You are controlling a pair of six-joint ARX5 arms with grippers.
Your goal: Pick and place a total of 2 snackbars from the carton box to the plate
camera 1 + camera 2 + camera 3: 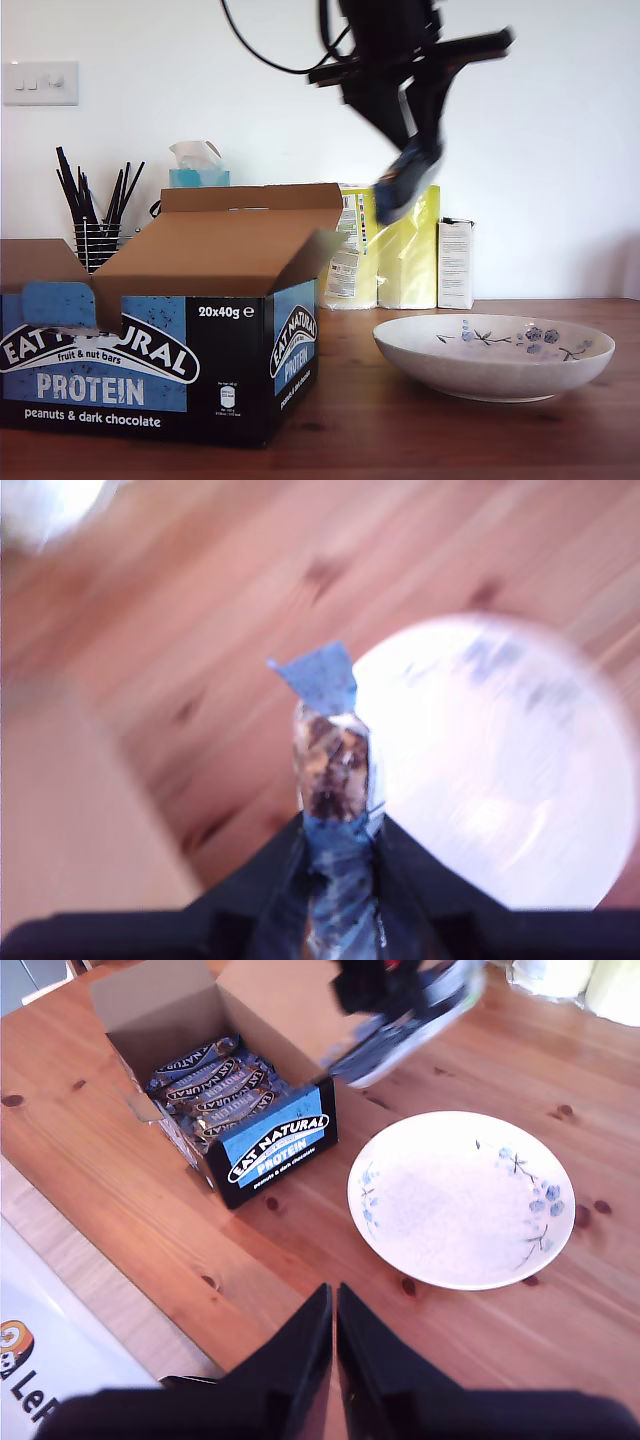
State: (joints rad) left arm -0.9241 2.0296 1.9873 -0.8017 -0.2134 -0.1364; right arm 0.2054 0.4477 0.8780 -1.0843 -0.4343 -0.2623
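Pinching 1 snackbar (405, 180), my first gripper (412, 150) is hanging above the gap between carton box (150, 370) and plate (494, 355); my second gripper (334, 1305) is sitting pressed together, holding nothing

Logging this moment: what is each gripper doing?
My first gripper: closed on a shiny blue-wrapped snackbar.
My second gripper: closed, holding nothing.
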